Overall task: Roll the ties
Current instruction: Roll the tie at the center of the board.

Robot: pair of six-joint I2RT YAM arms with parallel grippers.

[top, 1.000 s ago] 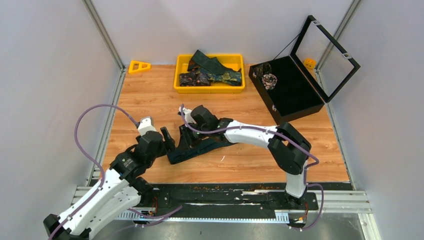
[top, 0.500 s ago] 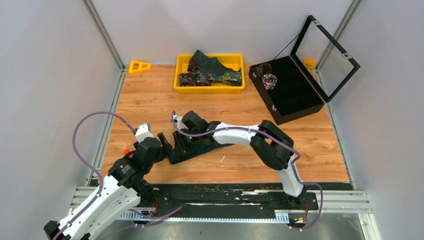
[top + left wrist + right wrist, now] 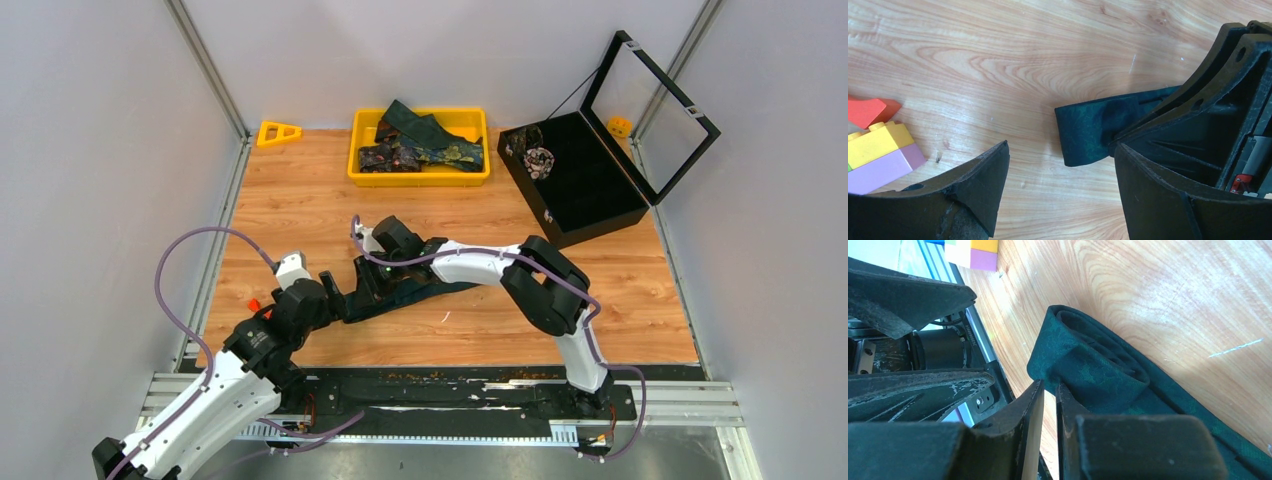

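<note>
The plain teal tie [image 3: 425, 288] lies flat on the surface [image 3: 300, 200] near the middle, running from near left to far right. Its left end is folded back on itself in a loose, flattish roll of a few layers, right at the tips of my right pincer [image 3: 1049, 390]; whether I grip it I cannot tell. More ties [image 3: 425, 147], teal and gold-patterned, lie heaped in the far tray [image 3: 360, 175]. Two ties look rolled up inside the case [image 3: 600, 200], far right.
</note>
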